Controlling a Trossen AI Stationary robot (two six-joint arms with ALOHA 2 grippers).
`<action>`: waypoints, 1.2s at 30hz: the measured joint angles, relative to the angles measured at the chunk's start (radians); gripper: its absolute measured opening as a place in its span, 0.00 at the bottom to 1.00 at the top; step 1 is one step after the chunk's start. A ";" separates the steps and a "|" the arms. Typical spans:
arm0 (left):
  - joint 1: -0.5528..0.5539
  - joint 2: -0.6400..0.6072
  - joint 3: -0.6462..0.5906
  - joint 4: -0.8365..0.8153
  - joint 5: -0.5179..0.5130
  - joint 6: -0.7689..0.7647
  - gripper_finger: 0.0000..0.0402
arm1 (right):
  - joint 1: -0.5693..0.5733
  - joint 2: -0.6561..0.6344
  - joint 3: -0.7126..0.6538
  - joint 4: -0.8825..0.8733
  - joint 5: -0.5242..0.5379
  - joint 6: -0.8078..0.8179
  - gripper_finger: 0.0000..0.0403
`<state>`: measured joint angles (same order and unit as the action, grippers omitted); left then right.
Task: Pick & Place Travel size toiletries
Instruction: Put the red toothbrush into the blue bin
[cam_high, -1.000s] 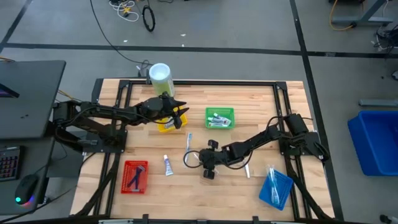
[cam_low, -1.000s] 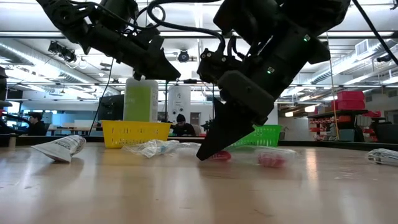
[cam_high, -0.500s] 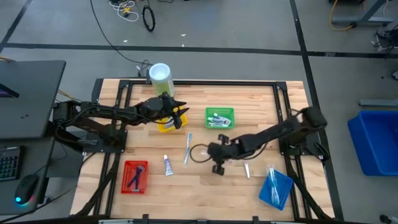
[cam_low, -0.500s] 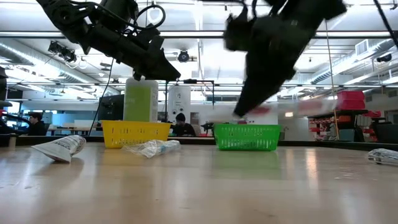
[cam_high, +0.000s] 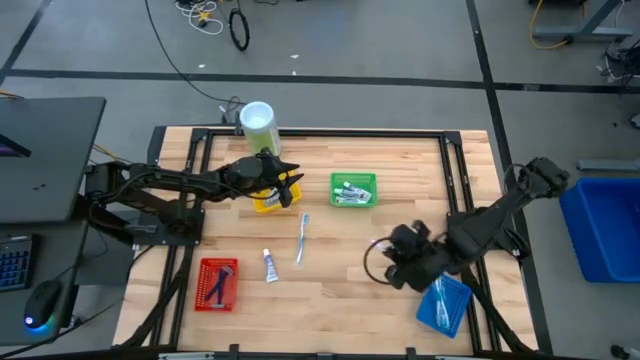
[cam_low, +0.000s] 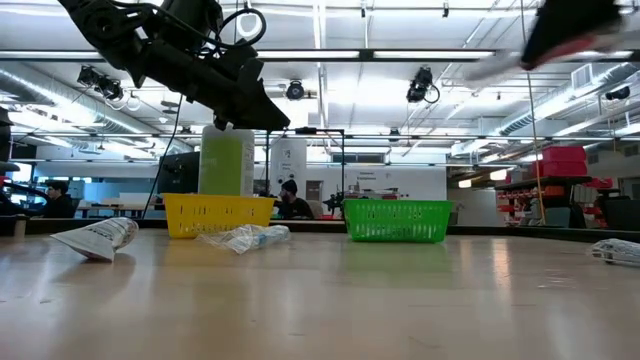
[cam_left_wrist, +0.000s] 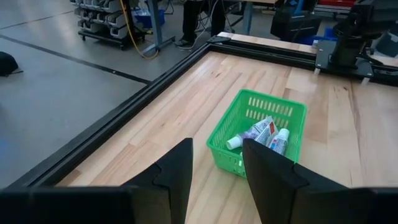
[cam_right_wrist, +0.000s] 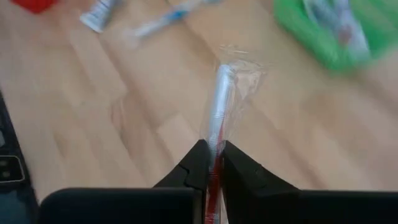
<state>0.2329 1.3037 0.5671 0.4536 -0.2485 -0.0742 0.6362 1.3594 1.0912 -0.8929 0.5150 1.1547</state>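
My right gripper (cam_high: 403, 266) is high above the table beside the blue basket (cam_high: 443, 304), shut on a toothbrush (cam_right_wrist: 221, 99) in clear wrap. It shows blurred in the low view's upper right (cam_low: 560, 28). My left gripper (cam_left_wrist: 216, 171) hangs open and empty over the yellow basket (cam_high: 267, 200). A blue-white toothbrush (cam_high: 302, 238) and a white tube (cam_high: 269, 265) lie flat on the table. The green basket (cam_left_wrist: 256, 133) holds tubes, and the red basket (cam_high: 217, 283) holds dark blue sticks. My right gripper pinches the wrapped toothbrush between its two fingers at the red handle end (cam_right_wrist: 217, 148). The toothbrush lies along the fingers, and its white part sticks out past the tips. It is lifted clear of the table.
A green canister with a white lid (cam_high: 257, 122) stands at the far edge behind the yellow basket. Another wrapped item (cam_low: 614, 250) lies at the right in the low view. Bare wood lies in the table's middle (cam_high: 340, 270). A black frame (cam_high: 320, 132) rims the table.
My right gripper has risen from the table near its middle, taking the wrapped toothbrush up with it. It has swung toward the right edge and now stands beside the blue basket. My left arm has kept still.
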 joint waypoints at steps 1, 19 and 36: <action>0.000 0.000 0.000 0.000 0.000 0.000 0.37 | 0.023 0.000 0.000 -0.032 -0.014 0.074 0.07; 0.000 0.000 0.000 -0.036 0.002 -0.054 0.37 | 0.435 0.134 0.000 -0.239 -0.131 0.919 0.07; 0.000 0.000 0.000 -0.025 -0.002 -0.053 0.37 | 0.470 0.293 0.000 -0.379 -0.196 1.138 0.16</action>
<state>0.2326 1.3037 0.5667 0.4282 -0.2508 -0.1277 1.1061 1.6524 1.0908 -1.2722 0.3187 2.2928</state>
